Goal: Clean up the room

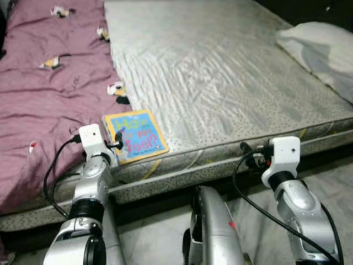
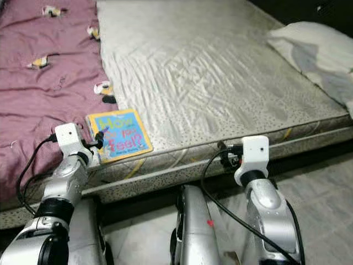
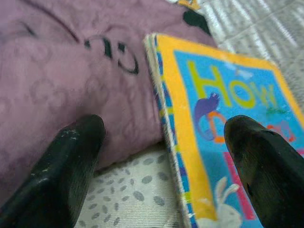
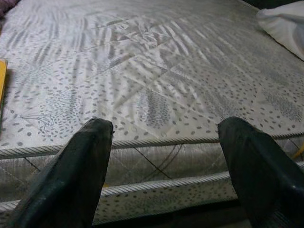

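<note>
Left gripper (image 3: 164, 142) spread wide at the book (image 1: 135, 135) on the mattress (image 1: 220, 72) edge.
Its fingers straddle the book's spine beside the purple blanket (image 1: 44, 83), gripping nothing; the right gripper (image 4: 166, 142) hangs wide open before the mattress side, empty.

Bare grey mattress (image 1: 220, 72) across the frame; purple blanket (image 1: 49, 99) at left, picture book (image 1: 135, 136) at lower centre-left edge, white pillow (image 1: 322, 49) upper right.
</note>
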